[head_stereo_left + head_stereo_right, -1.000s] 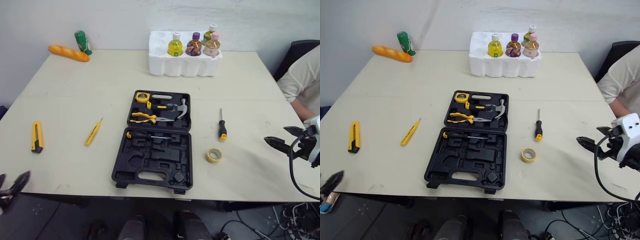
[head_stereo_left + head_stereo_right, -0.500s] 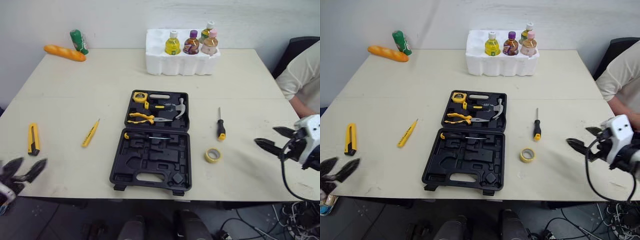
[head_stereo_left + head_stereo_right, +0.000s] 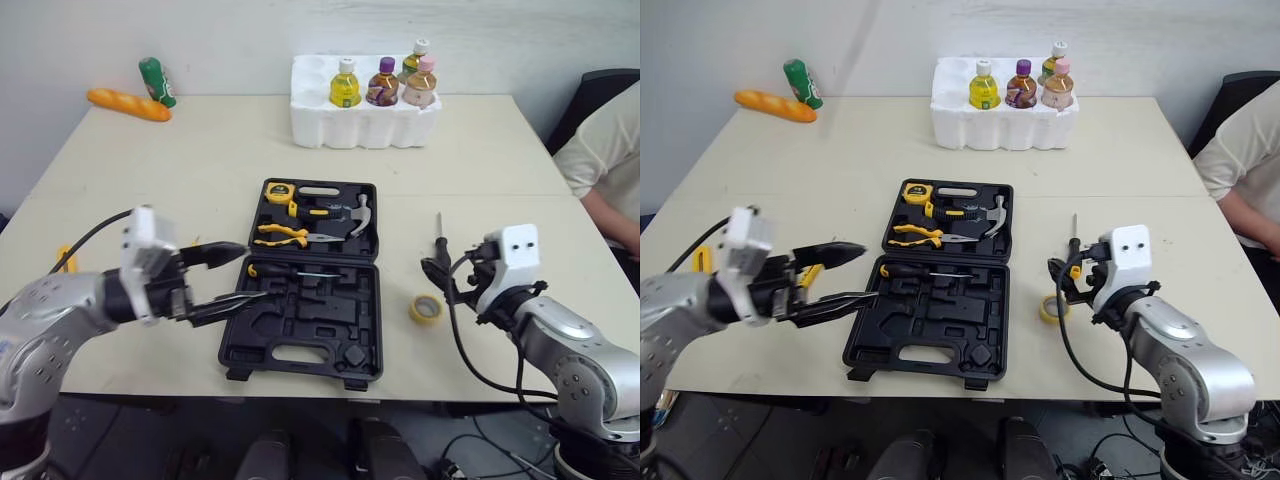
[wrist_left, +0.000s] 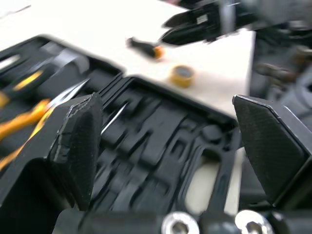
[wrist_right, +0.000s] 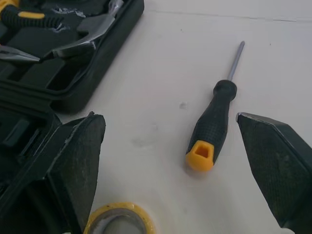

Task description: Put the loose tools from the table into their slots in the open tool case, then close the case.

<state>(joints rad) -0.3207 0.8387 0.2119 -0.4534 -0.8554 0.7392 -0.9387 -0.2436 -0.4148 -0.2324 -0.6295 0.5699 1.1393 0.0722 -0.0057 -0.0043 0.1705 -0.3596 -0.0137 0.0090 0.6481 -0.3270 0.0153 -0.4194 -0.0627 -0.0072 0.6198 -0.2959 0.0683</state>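
Working over a broad, pale tabletop [image 3: 200, 150], smooth and matte. Facing the open tool case [image 3: 300, 318] at its middle, in hard black moulded plastic. Noting a hammer [image 3: 363, 212], pliers [image 3: 283, 236] and a tape measure [image 3: 281, 194] seated in its far half. Finding mostly empty angular recesses in the near half.

Holding the left claw [image 3: 248, 272] spread apart and gripping nothing, hovering at the case's left rim. Holding the right claw [image 5: 168, 122] gaping just as wide and just as empty, low over the tabletop to the right of the case.

Aiming that right claw at the loose screwdriver [image 5: 219, 102], lying flat just beyond the fingertips and apart from them. Reading its long axis as running away from the robot, with the thin steel shaft pointing at the far edge and the yellow butt pointing back toward the claw. Taking the open fingers as straddling that axis, so probably needing only a short reach forward and down. Judging the right arm much the nearer, with the whole case lying between the screwdriver and the left claw.

Noticing a black, stippled, rubbery-looking handle, waisted toward the shaft and ending in a squarish yellow cap. Passing a small yellow tape roll [image 3: 427, 309], lying flat near the screwdriver's butt, toward the case.
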